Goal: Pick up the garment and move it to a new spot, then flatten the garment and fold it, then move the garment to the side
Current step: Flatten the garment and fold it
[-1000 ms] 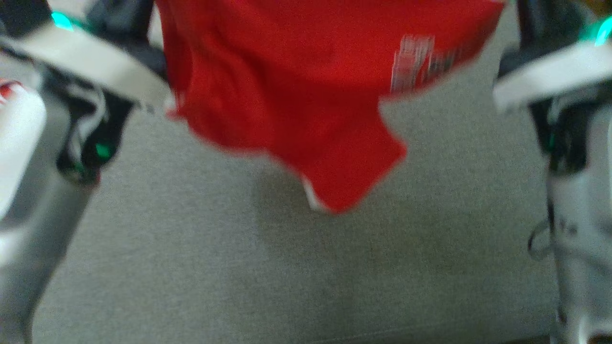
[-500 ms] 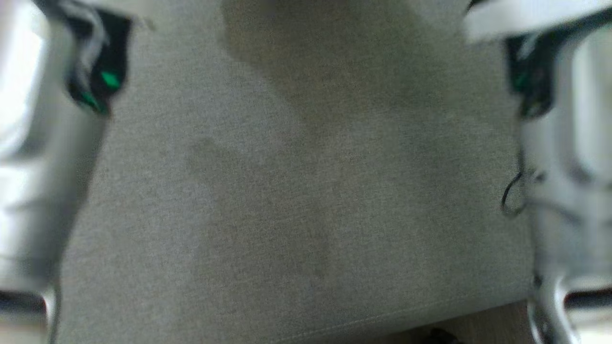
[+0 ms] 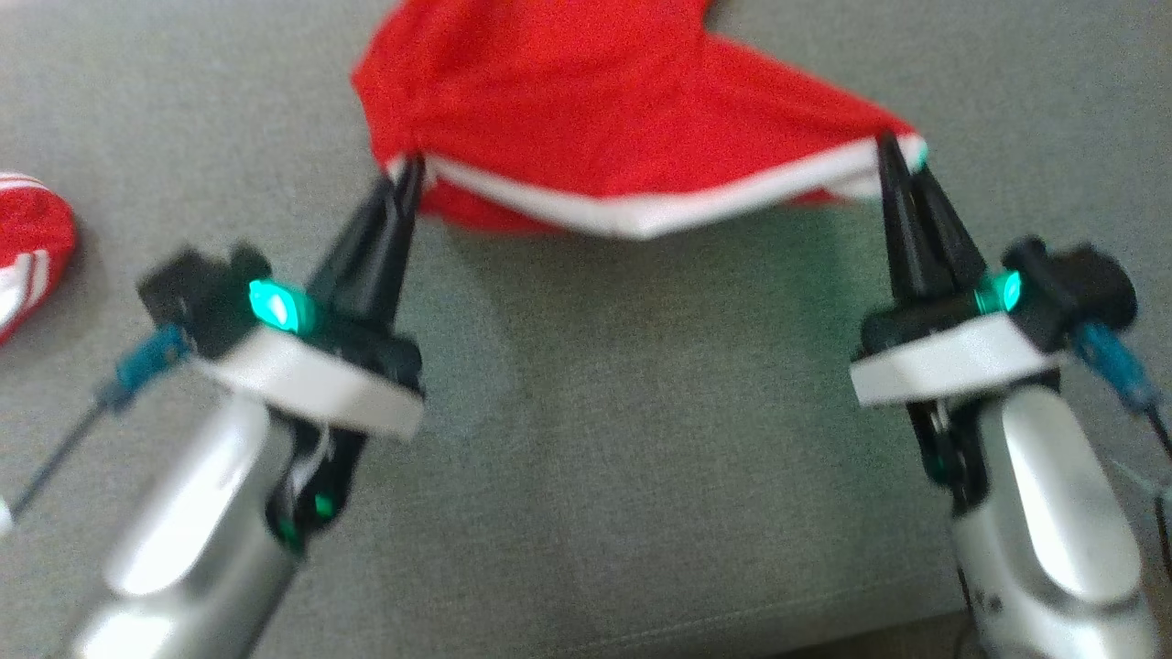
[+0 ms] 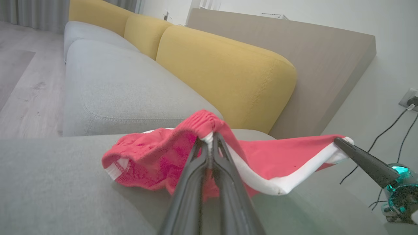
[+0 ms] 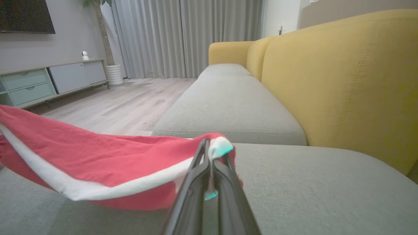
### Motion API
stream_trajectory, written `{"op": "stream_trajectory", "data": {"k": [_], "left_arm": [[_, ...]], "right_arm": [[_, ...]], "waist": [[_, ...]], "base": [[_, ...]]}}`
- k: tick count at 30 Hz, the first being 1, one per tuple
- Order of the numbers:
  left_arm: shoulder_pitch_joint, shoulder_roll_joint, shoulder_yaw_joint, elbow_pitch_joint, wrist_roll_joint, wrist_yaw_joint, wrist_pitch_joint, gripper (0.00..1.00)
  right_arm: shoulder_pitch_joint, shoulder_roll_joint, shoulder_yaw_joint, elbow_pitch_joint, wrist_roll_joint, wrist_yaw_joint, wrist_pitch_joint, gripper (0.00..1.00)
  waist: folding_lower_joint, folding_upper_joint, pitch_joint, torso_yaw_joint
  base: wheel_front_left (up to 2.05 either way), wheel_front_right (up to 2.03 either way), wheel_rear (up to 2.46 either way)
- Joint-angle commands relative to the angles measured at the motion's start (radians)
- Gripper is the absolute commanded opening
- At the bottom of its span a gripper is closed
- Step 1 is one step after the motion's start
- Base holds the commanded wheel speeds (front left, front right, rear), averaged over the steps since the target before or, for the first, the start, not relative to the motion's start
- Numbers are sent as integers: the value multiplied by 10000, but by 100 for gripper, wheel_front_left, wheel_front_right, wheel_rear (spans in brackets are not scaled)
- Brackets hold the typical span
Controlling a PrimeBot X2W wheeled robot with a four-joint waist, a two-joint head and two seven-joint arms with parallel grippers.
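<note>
The red garment [image 3: 586, 110] with a white hem band lies low over the grey sofa seat [image 3: 586, 439], its far part resting on the cushion. My left gripper [image 3: 409, 169] is shut on the hem's left corner, and my right gripper [image 3: 893, 151] is shut on its right corner. The white hem sags between them. In the left wrist view the garment [image 4: 156, 153] bunches around my left gripper [image 4: 211, 138], with the right gripper [image 4: 343, 143] pinching the far corner. In the right wrist view my right gripper [image 5: 209, 145] clamps the white band of the garment [image 5: 98, 153].
Another red and white cloth [image 3: 27, 238] lies at the left edge of the seat. Yellow back cushions [image 4: 225, 71] stand behind the seat. The sofa's front edge [image 3: 824, 631] runs along the bottom. Wood floor [image 5: 124, 101] and a low cabinet [image 5: 49, 81] lie beyond.
The head camera has swung, so the whole picture shifted. The garment hung high in the air a second ago; now it is lowered onto the seat, still held at both corners.
</note>
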Motion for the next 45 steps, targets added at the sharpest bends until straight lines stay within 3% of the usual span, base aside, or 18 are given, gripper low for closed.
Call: {"op": "stream_trajectory", "data": {"k": [1,13,21,29,34,39,45], "left_arm": [[44,345,349,-446,38,69,-147,0],[3556,561,-257,-2358,-369,1230,-257,0],[4353,66,-772,-2465,-1074,1425,218,0],[3400,-913,-835,-1447,-1706,1182,624,0],[2211,-1468,-418,-427,-2126,968,733,0],[1021,-2006,-189,654,-2528,798,1087,0],[81,-2454,73,1911,-2694,629,978,0]], "right_arm": [[226,96,36,-513,-65,75,-122,0],[4144,211,-1036,-3616,-238,75,978,0],[4415,222,-1401,-4326,-165,75,1761,0],[2644,-278,-1475,-3260,-77,75,2298,0],[634,-985,-1291,-1872,35,75,2622,0],[-1438,-1679,-532,-106,127,75,2804,0],[-3177,-2016,540,2069,282,75,2659,0]], "waist": [[1,0,-421,56],[1,0,-1910,309],[1,0,-1645,920],[1,0,-876,1516],[1,0,-231,1837],[1,0,295,2160],[1,0,446,2453]], "base": [[0,0,0],[0,0,0],[0,0,0],[0,0,0],[0,0,0],[0,0,0],[0,0,0]]}}
